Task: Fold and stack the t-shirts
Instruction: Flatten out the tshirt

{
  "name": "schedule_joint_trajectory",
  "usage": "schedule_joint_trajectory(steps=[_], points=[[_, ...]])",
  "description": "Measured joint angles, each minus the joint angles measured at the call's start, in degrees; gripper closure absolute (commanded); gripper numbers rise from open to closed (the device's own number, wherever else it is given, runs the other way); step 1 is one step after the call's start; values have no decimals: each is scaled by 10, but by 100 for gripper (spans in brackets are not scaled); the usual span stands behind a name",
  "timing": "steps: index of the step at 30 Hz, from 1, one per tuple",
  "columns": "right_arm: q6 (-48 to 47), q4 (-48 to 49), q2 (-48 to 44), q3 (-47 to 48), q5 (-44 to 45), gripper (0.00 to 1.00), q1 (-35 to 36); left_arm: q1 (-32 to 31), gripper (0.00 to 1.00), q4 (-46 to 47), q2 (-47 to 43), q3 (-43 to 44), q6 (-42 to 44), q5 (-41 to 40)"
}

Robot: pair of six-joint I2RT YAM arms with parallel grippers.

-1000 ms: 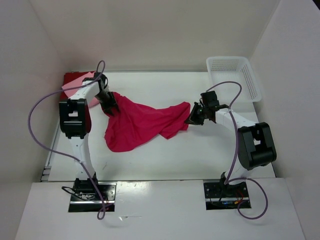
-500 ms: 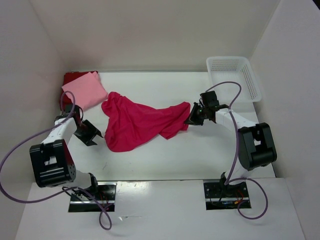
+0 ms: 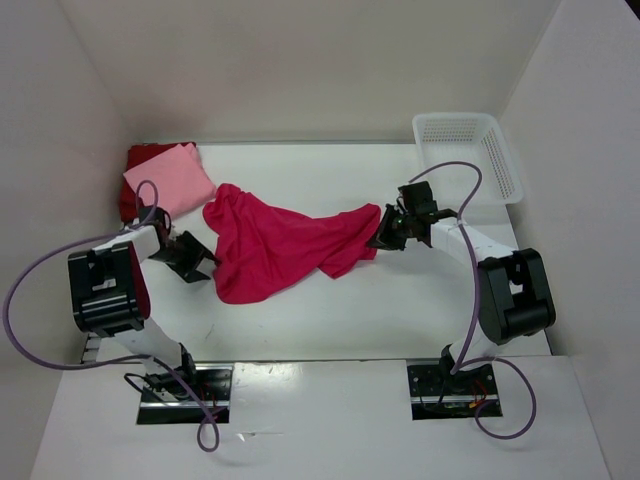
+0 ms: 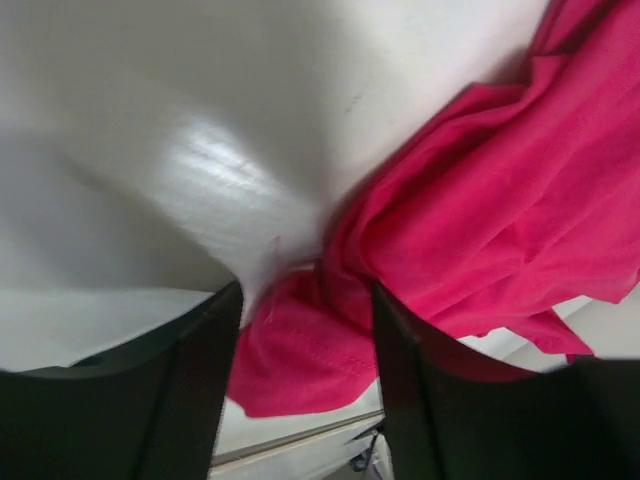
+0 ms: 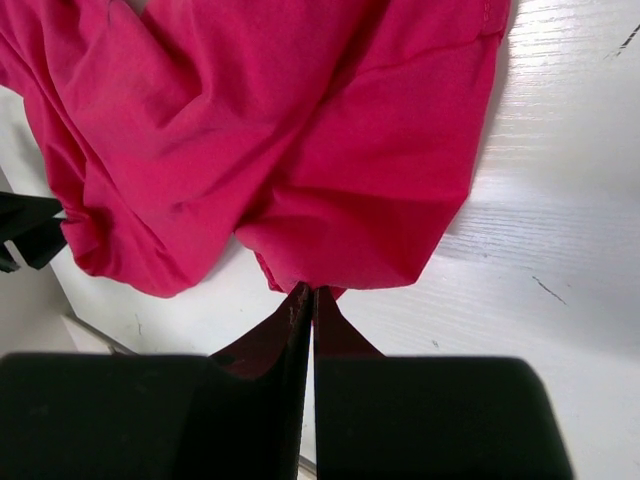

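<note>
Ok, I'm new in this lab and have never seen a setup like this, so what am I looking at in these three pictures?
Two robot arms are bolted at the near edge of a white table. The wide picture comes from a fixed camera above and behind them. The other two come from a small camera on each wrist, so the dark shapes at the bottom of those are that arm's own fingers.

A crumpled crimson-magenta cloth t-shirt lies mid-table. At the far left, a folded light pink t-shirt rests on a dark red t-shirt. A white plastic lattice basket stands at the far right.

The right gripper is shut, pinching the crimson shirt's edge. The left gripper is open, with its fingers on either side of the shirt's other end, gripping nothing.
</note>
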Motion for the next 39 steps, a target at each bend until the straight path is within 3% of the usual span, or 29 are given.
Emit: schedule_joint_trajectory(steps=[2, 3, 4, 6, 11, 15, 18, 19, 22, 25, 30, 32, 34, 38, 39], points=[[2, 0, 0, 0, 0, 96, 1, -11, 59, 9, 8, 3, 0, 9], [2, 1, 0, 0, 1, 96, 1, -17, 78, 14, 13, 3, 2, 11], [2, 1, 0, 0, 3, 96, 1, -23, 84, 17, 18, 3, -2, 11], [2, 1, 0, 0, 7, 96, 1, -31, 89, 17, 21, 2, 2, 4], [4, 1, 0, 0, 13, 96, 1, -35, 89, -4, 10, 3, 3, -22], [6, 0, -1, 0, 14, 96, 1, -34, 99, -37, -26, 3, 8, -48], [6, -5, -8, 0, 14, 96, 1, -30, 98, -66, -76, 4, 14, -66], [5, -7, -12, 0, 13, 96, 1, -28, 90, -79, -93, 7, 16, -72], [5, -12, -32, 0, 11, 96, 1, -21, 86, -122, -139, 29, 31, -94], [5, -17, -51, 0, 7, 96, 1, -19, 62, -149, -176, 44, 45, -114], [4, -27, -70, -1, -2, 96, 1, -14, 61, -181, -216, 28, 45, -115], [3, -29, -79, -4, -3, 96, 1, -5, 55, -195, -228, 6, 43, -111], [3, -30, -89, -10, -3, 96, 1, 3, 57, -220, -240, -12, 41, -112], [3, -35, -95, -13, -5, 96, 1, 21, 84, -247, -251, -15, 17, -119], [3, -36, -95, -13, -5, 96, 1, 25, 84, -246, -251, -15, 9, -118]])
